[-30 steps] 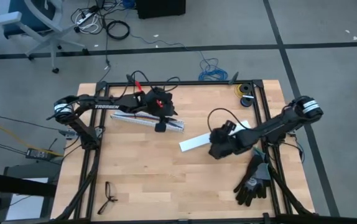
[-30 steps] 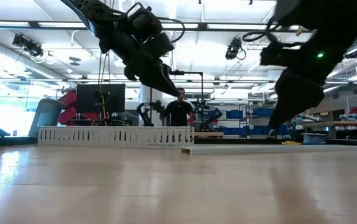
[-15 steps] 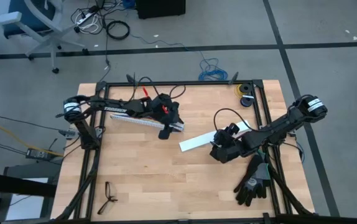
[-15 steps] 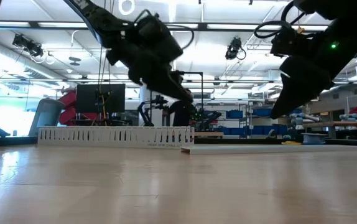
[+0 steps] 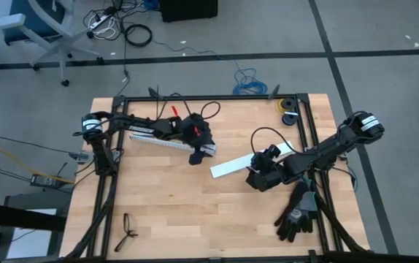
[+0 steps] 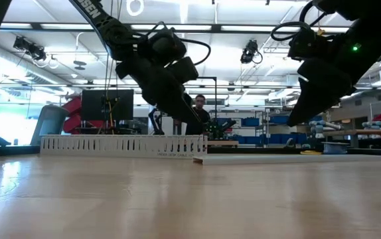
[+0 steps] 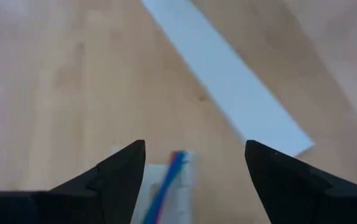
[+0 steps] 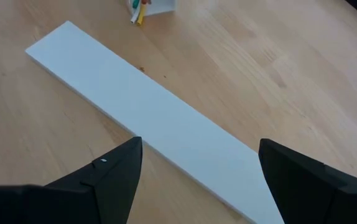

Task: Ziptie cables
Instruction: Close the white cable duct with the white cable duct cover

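Note:
A white slotted duct [image 5: 167, 142] lies on the wooden table at the far left. Thin coloured wires, the cables [image 7: 168, 183], run inside it. Their ends [image 8: 137, 12] stick out of the duct's right end. My left gripper [image 7: 195, 146] hangs open just above that end [image 5: 195, 156], one finger on either side and clear of it. My right gripper [image 8: 200, 142] is open over the near side of a flat white strip [image 5: 233, 166] and touches nothing. The ziptie is out of view.
Black gloves [image 5: 296, 213] lie at the near right and a pair of glasses [image 5: 126, 231] at the near left. Small rolls [image 5: 288, 108] sit at the far right corner. A coiled blue cable [image 5: 250, 84] lies on the floor beyond the table. A person [image 6: 199, 113] stands far behind.
My left gripper has come down and moved along the slotted duct toward the table's right edge, ending low over the duct's right end. The duct and the flat strip have stayed where they were.

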You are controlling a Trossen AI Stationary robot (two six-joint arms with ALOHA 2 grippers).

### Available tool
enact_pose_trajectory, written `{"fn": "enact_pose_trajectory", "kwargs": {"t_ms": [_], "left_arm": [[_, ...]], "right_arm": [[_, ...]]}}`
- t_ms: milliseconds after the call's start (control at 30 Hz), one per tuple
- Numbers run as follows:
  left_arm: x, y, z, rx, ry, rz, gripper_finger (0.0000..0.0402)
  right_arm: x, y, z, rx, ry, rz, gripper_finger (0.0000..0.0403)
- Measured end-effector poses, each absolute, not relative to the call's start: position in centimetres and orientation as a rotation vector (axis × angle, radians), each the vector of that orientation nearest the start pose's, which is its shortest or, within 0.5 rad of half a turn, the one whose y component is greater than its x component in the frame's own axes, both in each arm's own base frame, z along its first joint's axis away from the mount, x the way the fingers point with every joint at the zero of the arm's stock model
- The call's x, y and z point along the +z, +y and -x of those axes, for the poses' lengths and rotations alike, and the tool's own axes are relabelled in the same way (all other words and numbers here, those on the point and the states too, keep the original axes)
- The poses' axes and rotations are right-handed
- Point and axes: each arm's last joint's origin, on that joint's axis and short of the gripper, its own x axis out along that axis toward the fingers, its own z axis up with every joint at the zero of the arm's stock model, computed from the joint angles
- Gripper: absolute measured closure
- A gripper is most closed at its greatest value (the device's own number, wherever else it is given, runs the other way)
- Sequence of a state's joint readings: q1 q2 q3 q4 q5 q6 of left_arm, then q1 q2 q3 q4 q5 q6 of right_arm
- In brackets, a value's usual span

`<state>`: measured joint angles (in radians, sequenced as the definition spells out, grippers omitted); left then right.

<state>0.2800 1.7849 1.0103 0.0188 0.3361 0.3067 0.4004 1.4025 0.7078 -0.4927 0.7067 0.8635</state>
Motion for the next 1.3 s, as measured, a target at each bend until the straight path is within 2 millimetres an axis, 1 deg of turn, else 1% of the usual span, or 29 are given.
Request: {"fn": "enact_pose_trajectory", "kwargs": {"t_ms": [100,333,567,767,833,933,1000,1300], "left_arm": [[17.0,9.3,-35.2,-0.124,0.687,-0.090,0.0114],[17.1,9.4,-35.3,-0.114,0.682,-0.163,0.0114],[16.0,9.5,-35.3,-0.110,0.729,-0.167,0.0114],[16.0,9.6,-35.3,-0.080,0.739,-0.177,0.0114],[15.6,9.7,-35.4,-0.081,0.744,-0.173,0.0115],[14.3,9.9,-35.5,-0.080,0.782,-0.143,0.0115],[13.8,9.9,-35.5,-0.078,0.798,-0.139,0.0115],[14.0,10.6,-35.5,-0.061,0.776,-0.161,0.0115]], "right_arm": [[17.0,7.5,-22.5,-0.657,0.793,-0.160,0.0096],[17.0,7.5,-22.5,-0.655,0.791,-0.163,0.0096],[17.0,7.5,-22.6,-0.653,0.784,-0.170,0.0096],[17.1,7.6,-22.7,-0.648,0.773,-0.179,0.0096],[17.1,7.6,-22.7,-0.647,0.771,-0.181,0.0096],[17.1,7.6,-22.7,-0.647,0.769,-0.182,0.0096],[17.1,7.6,-22.8,-0.646,0.768,-0.184,0.0096],[17.1,7.6,-22.8,-0.644,0.764,-0.186,0.0096]]}}
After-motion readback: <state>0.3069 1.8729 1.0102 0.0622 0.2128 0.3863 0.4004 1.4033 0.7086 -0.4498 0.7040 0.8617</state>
